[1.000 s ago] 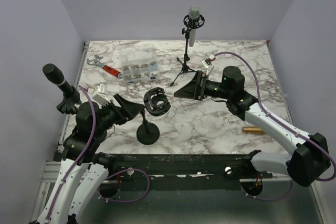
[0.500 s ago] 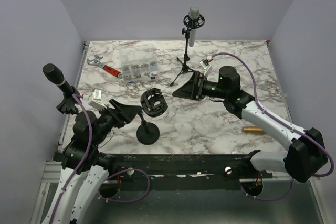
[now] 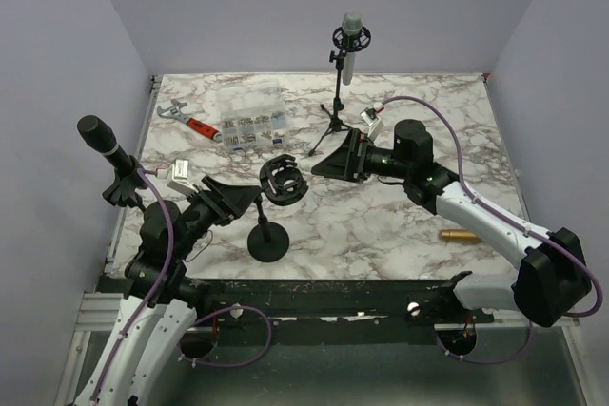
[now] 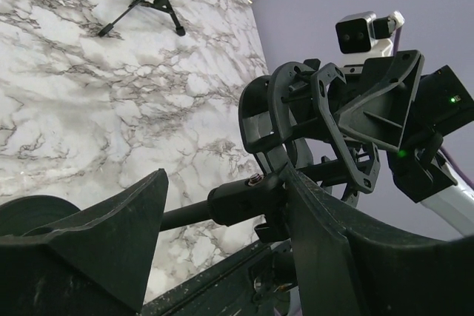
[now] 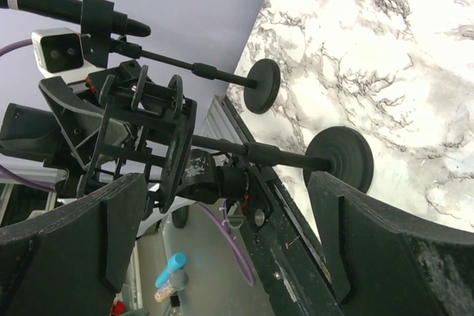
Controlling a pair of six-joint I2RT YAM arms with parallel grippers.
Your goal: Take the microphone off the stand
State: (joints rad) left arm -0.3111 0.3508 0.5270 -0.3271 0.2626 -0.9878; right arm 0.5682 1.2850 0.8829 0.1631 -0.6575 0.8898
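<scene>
The silver microphone (image 3: 351,40) stands upright in its tripod stand (image 3: 332,125) at the back of the marble surface (image 3: 381,225), untouched. The left fingers (image 4: 96,249) and right fingers (image 5: 385,242) are both spread apart, flanking an empty shock mount (image 3: 283,184) mid-surface

Smooth marble-patterned tabletop (image 3: 381,225), matt black plastic shock mount (image 3: 283,184), clear plastic parts box (image 3: 251,119), shiny brass-coloured cylinder (image 3: 463,234).
</scene>
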